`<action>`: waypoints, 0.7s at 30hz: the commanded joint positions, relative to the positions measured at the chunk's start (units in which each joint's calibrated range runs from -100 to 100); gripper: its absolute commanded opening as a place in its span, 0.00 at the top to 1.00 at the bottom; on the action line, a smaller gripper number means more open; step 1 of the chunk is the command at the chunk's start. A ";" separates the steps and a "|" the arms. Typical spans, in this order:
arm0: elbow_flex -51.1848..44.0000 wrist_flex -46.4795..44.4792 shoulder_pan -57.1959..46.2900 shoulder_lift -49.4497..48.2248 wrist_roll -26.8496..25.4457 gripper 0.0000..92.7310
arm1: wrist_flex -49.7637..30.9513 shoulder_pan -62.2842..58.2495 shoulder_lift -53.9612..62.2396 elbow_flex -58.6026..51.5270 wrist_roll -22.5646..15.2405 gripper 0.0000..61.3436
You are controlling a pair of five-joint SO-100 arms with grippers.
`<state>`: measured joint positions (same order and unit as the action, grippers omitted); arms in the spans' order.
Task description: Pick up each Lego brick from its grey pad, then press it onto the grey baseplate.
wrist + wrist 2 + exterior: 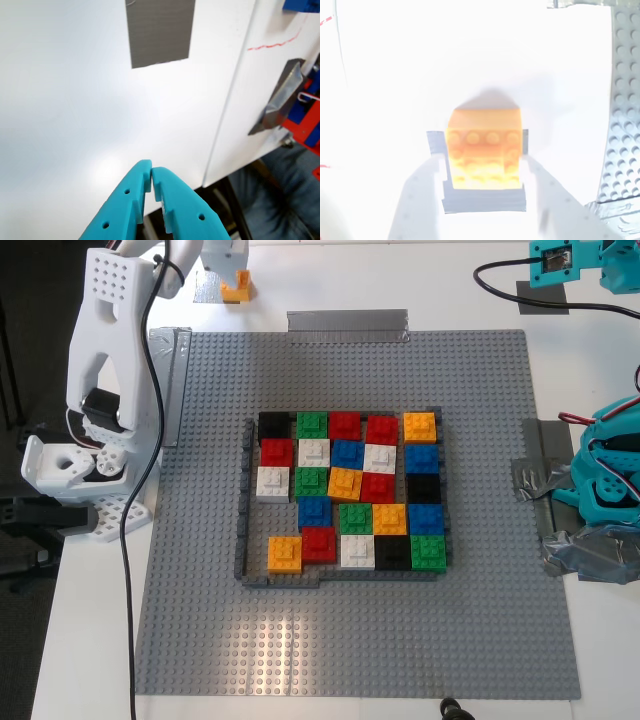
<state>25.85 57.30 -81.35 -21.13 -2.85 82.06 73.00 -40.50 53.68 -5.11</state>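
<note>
The big grey studded baseplate (200, 620) is lying flat. My white second gripper (485, 172) is spread around the small orange Lego brick (484, 150) on its grey pad (485, 202). My teal first gripper (151, 182) is pressed closed, empty. No writing is readable.

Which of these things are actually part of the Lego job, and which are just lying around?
Part of the job:
- orange Lego brick
- grey pad under it
- grey baseplate
- my second end effector, its jaws either side of the brick

Just lying about:
- tape strip along the baseplate's far edge
- black cable
</note>
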 commanded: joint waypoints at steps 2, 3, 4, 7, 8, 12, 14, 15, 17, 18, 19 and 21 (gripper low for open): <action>-0.26 -0.59 0.07 -1.27 -0.25 1.00 | -0.61 0.30 0.07 6.32 0.59 0.72; -0.26 -0.59 0.07 -1.27 -0.25 1.00 | -0.37 0.45 -0.44 7.14 0.59 0.73; -0.26 -0.59 0.00 -1.27 -0.25 1.00 | -0.29 0.52 -0.79 7.68 0.59 0.72; -0.26 -0.59 -0.15 -1.27 -0.25 1.00 | 0.04 0.67 -1.56 9.67 0.49 0.72; -0.26 -0.59 -0.22 -1.27 -0.25 1.00 | 0.12 0.67 -1.65 9.94 0.34 0.72; -0.26 -0.59 -0.29 -1.27 -0.25 1.00 | 0.37 0.81 -1.56 10.48 -0.39 0.71; -0.26 -0.59 -0.37 -1.27 -0.25 1.00 | 0.69 0.88 -0.87 10.21 -0.93 0.71; -0.26 -0.59 -0.37 -1.27 -0.25 1.00 | 0.69 0.88 -0.36 9.85 -1.02 0.70; -0.26 -0.59 -0.44 -1.27 -0.25 1.00 | 0.45 0.88 1.02 8.58 -1.22 0.69; -0.26 -0.59 -0.44 -1.27 -0.25 1.00 | 0.37 0.88 1.62 8.13 -1.27 0.69; -0.26 -0.59 -0.44 -1.27 -0.25 1.00 | 0.28 0.88 2.13 8.04 -1.32 0.69; -0.26 -0.59 -0.44 -1.27 -0.25 1.00 | 0.04 0.88 2.56 8.04 -1.27 0.69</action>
<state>25.85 57.30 -81.35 -21.13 -2.85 82.30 73.18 -43.70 59.96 -6.23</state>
